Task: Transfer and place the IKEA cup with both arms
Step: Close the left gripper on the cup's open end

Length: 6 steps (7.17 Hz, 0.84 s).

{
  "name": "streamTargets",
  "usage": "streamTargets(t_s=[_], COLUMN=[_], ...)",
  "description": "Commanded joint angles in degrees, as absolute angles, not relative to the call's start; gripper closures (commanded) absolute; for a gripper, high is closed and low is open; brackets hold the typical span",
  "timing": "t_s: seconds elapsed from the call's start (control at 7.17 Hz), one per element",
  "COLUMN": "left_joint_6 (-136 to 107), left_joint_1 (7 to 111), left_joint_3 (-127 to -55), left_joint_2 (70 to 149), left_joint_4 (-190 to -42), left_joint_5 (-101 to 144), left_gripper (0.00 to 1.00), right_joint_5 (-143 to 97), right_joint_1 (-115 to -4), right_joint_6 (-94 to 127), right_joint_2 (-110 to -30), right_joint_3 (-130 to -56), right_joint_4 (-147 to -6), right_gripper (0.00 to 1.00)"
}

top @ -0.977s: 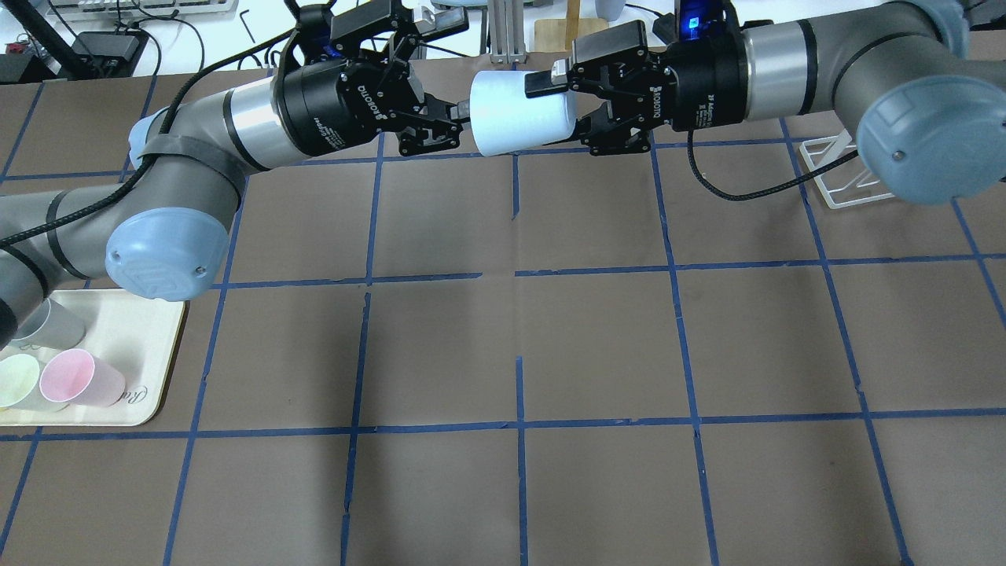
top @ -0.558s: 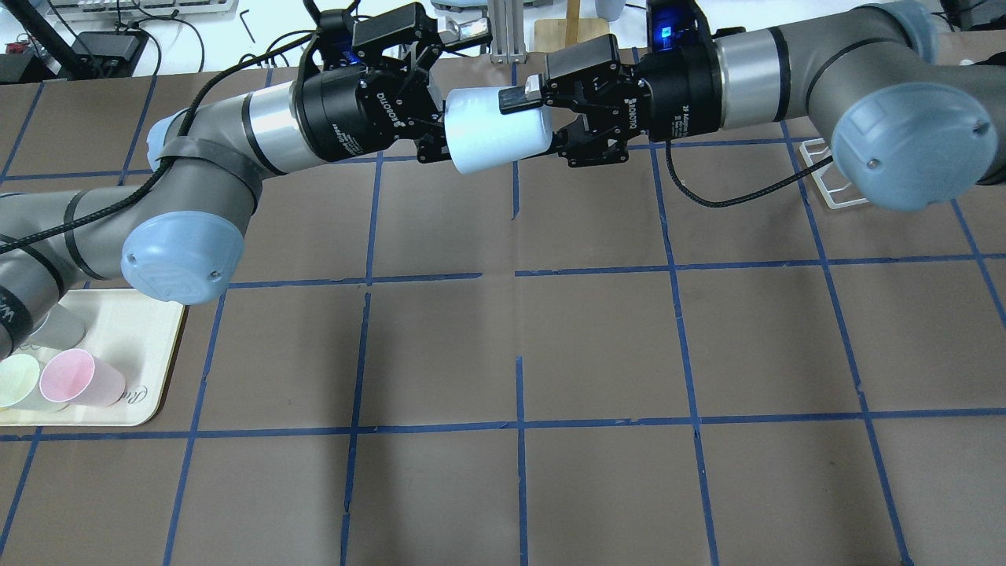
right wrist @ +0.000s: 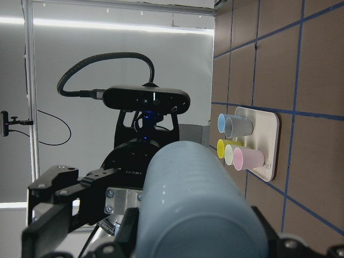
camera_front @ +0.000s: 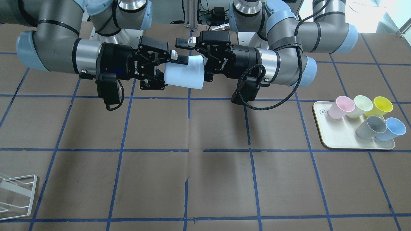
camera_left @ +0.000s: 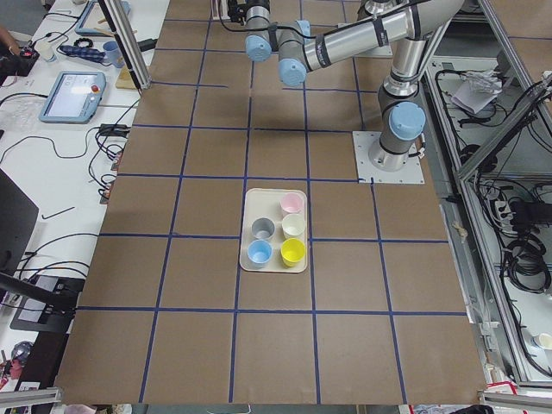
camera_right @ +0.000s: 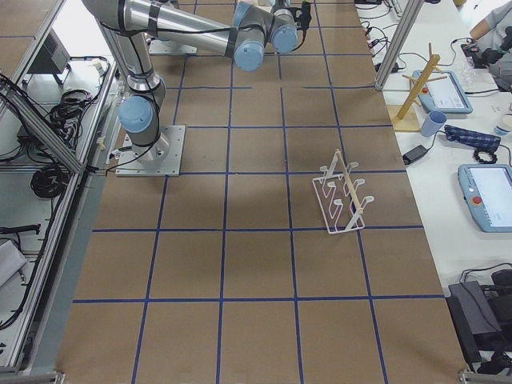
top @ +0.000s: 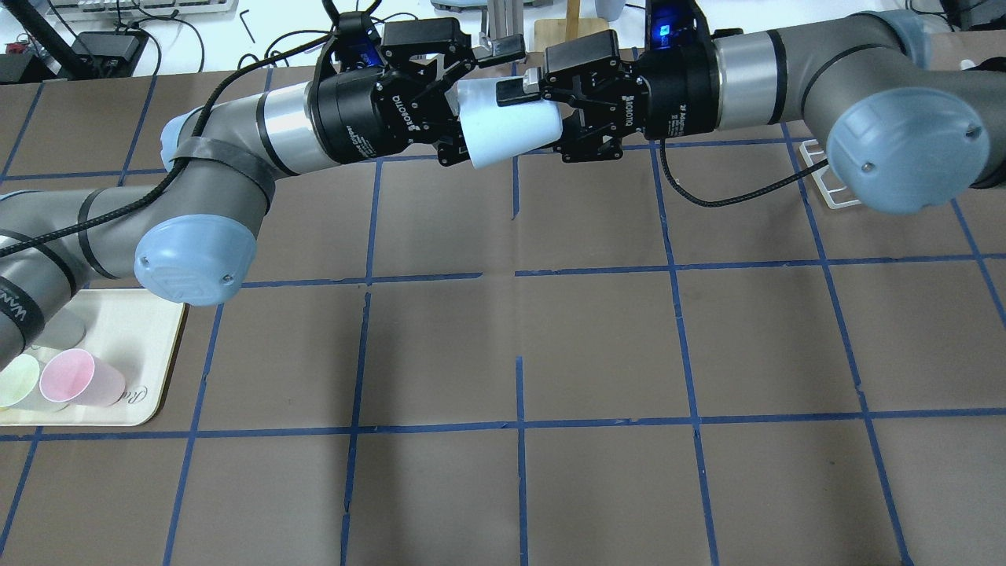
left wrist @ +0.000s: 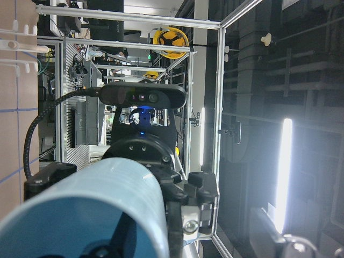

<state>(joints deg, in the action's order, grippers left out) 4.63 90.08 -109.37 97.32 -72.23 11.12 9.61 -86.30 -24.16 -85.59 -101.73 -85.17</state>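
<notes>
Cup is hanging sideways in mid-air above the table, between both grippers. The right gripper is clamping its narrow base end, one finger pressing on the wall. The left gripper is gaping wide around the mouth end, fingers clear of it. Both grippers are showing white ROBOTIQ lettering. On the tray, script starting "Ra" is peeking out beside other cups.

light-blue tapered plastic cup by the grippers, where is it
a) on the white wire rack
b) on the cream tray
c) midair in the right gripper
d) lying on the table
c: the light-blue plastic cup hangs sideways above the table, the right gripper shut on it.
</notes>
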Motion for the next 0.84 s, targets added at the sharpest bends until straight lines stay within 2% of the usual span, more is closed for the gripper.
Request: streamTargets(t_s=[0.0, 0.28, 0.56, 0.7], left_joint_6=[2.7, 2.2, 2.2, 2.1], left_joint_1=[89.8, 85.9, 85.3, 85.2], left_joint_3=[-109.3, -109.7, -109.9, -110.0], left_joint_2=[97.1, 97.1, 97.1, 96.9], left_joint_4=[-71.7, -71.8, -71.7, -71.9], left_joint_5=[11.2, 11.1, 11.0, 10.7], left_gripper=[0.3, 0.26, 0.28, 0.51], right_joint_5=[9.6, 9.6, 10.2, 11.0], right_joint_1=[-86.0, -85.8, -84.5, -82.2], right_joint_6=[-24.3, -23.9, -23.5, -23.5], right_joint_2=[-85.7, -85.9, -86.0, -86.0], right_joint_3=[-102.2, -101.9, -101.3, -100.7], right_joint_4=[-85.3, -85.3, -85.3, -85.2], right_gripper=[0.0, 0.0, 0.0, 0.0])
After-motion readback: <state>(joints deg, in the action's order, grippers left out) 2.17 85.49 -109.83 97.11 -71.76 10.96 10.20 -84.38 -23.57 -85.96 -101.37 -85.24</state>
